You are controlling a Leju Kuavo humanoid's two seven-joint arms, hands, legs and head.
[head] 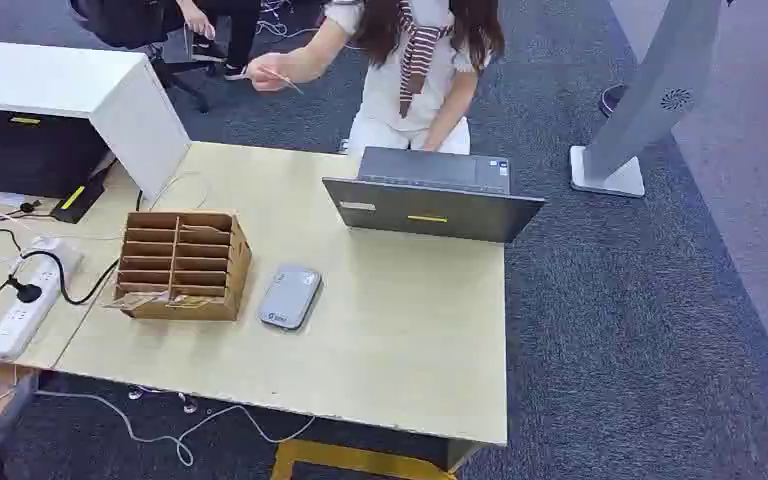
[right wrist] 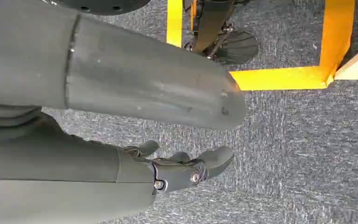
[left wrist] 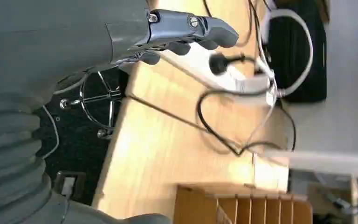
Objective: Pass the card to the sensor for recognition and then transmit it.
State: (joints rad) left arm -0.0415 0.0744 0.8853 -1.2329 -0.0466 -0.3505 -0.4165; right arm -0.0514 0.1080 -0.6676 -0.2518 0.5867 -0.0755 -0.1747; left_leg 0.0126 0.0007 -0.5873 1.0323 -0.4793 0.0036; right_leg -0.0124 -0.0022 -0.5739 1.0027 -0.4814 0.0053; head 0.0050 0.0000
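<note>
Card (head: 282, 77) in person's hand (head: 265, 72), sensor (head: 290, 296) on table (head: 400, 340)

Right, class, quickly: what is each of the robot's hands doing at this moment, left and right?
Left hand: open, holding nothing, fingers out above the power strip.
Right hand: open, holding nothing, hanging over the carpet.

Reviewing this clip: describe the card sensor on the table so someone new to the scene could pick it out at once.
Start from the light wooden table and find the open dark laptop at its far edge. Nearer the robot stands a brown wooden slotted rack, and the sensor lies flat just to its right. It is a small grey, rounded-corner pad, the only low flat device there.
</note>
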